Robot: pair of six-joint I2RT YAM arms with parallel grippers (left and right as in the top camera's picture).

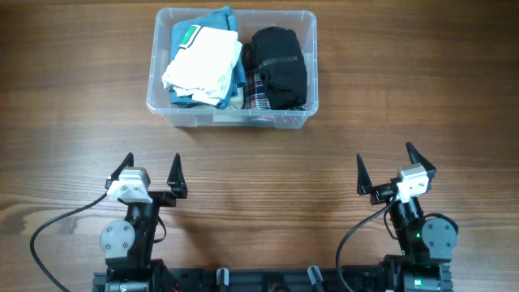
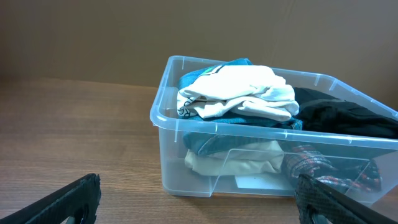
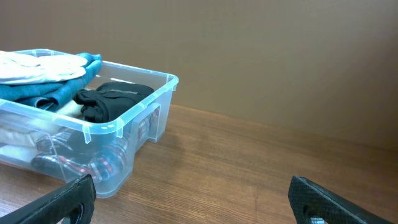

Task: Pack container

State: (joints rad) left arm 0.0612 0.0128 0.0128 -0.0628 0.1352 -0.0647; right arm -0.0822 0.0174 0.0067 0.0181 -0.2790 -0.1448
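The clear plastic container (image 1: 304, 20) stands at the far middle of the table, filled with folded clothes: a white garment (image 1: 203, 57) on blue ones at its left, a black garment (image 1: 278, 66) over plaid fabric at its right. It also shows in the left wrist view (image 2: 186, 174) and the right wrist view (image 3: 134, 134). My left gripper (image 1: 150, 173) is open and empty near the front left, well short of the container. My right gripper (image 1: 390, 168) is open and empty near the front right.
Bare wooden tabletop (image 1: 268, 174) lies between the grippers and the container. A black cable (image 1: 57, 223) runs beside the left arm's base. A brown wall rises behind the table in both wrist views.
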